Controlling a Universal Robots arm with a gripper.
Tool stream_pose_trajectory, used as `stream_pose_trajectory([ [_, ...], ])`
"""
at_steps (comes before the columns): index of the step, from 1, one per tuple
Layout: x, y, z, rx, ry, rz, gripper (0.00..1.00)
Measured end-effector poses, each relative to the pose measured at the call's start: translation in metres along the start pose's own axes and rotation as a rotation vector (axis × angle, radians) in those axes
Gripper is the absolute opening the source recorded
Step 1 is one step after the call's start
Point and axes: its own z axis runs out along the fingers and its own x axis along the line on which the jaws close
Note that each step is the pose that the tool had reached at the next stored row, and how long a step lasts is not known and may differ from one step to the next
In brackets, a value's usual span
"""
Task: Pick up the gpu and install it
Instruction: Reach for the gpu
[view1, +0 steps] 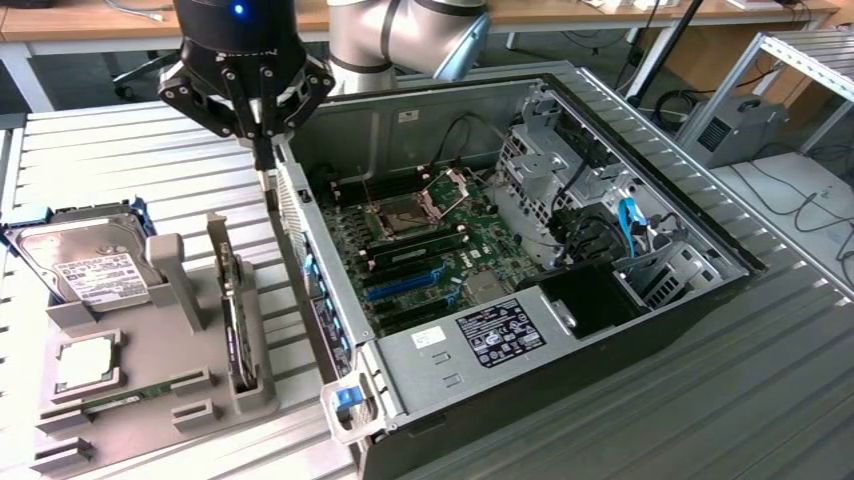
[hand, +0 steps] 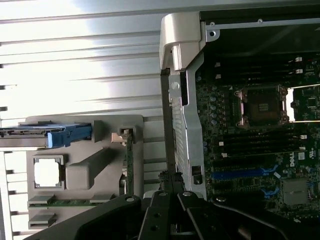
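One end effector (view1: 263, 150), clenched with nothing in it, hangs over the case's (view1: 414, 125) rear wall. The gpu (view1: 235, 320) stands on edge in a grey holder (view1: 147, 410) on the bench, beside the case.

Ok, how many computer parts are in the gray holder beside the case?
4: the hard drive at one end; the processor next to it; the memory stick past that; the gpu on edge along the side facing the case. None looks hidden.

Slatted table (view1: 120, 150) bears 1 grey parts holder (view1: 140, 415) and 1 open computer case (view1: 387, 130).
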Motion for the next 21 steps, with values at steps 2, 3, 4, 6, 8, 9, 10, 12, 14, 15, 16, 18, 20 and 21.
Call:
stream_pose_trajectory([
  [2, 0.001, -0.0001, 0.0, 0.0, 0.0, 0.0, 0.11],
  [3, 0.002, -0.0001, -0.0001, 0.0001, 0.0, 0.0, 0.11],
  [4, 0.003, -0.0002, -0.0001, 0.0001, 0.0, 0.0, 0.11],
  [6, 0.005, -0.0004, -0.0001, 0.0002, 0.0, 0.0, 0.11],
  [8, 0.006, -0.0005, -0.0001, 0.0003, 0.0, 0.0, 0.11],
  [9, 0.007, -0.0005, -0.0001, 0.0003, -0.0001, 0.0, 0.11],
  [10, 0.008, -0.0006, -0.0002, 0.0003, 0.0, 0.0, 0.11],
  [12, 0.01, -0.0007, -0.0002, 0.0005, 0.0, 0.0, 0.11],
  [14, 0.011, -0.0008, -0.0002, 0.0004, -0.0001, 0.0, 0.11],
  [15, 0.012, -0.0009, -0.0003, 0.0005, 0.0, 0.0, 0.11],
  [16, 0.013, -0.001, -0.0003, 0.0005, 0.0, 0.0, 0.11],
  [18, 0.015, -0.0011, -0.0003, 0.0005, 0.0, 0.0, 0.11],
  [20, 0.016, -0.0012, -0.0004, 0.0005, 0.0, 0.0, 0.11],
  [21, 0.017, -0.0013, -0.0004, 0.0005, 0.0, 0.0, 0.11],
])
